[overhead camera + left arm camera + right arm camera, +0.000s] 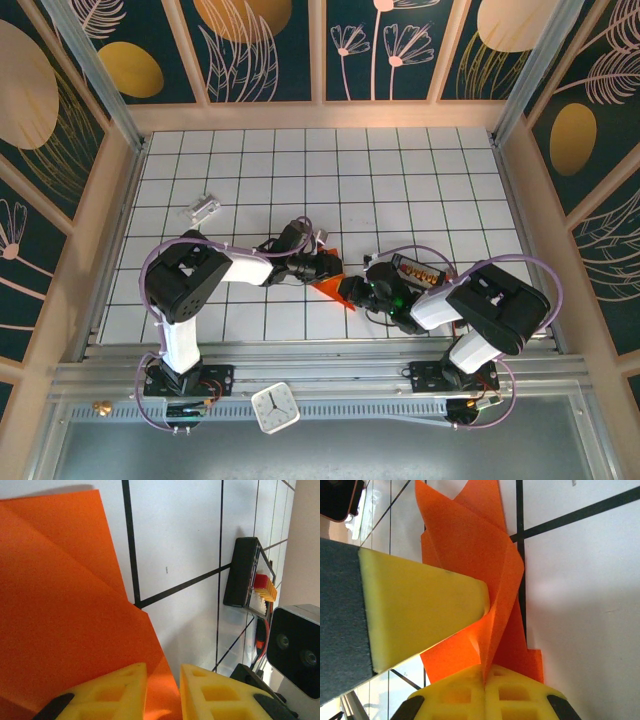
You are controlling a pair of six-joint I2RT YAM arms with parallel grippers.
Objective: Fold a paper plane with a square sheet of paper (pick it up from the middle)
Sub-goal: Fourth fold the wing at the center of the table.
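Right gripper (pixel 484 680): clenched on a raised crease of the orange sheet (pixel 465 535). The sheet is partly folded and lies close to the table's (pixel 400 170) near edge, about midway along. Its long axis runs from this gripper toward the left gripper (pixel 163 674). That gripper's jaws stand narrowly parted over the sheet, with no grip evident. The black tray (pixel 240 572) lies beyond.

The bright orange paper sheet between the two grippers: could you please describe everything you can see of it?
The thin bright orange paper sheet is partly folded into overlapping angular flaps with sharp creases, lying on the white gridded table between the arms. One creased ridge stands up, pinched in the shut right gripper. The left gripper, jaws slightly apart, sits over its other edge; one yellow foam finger appears to touch the ridge.
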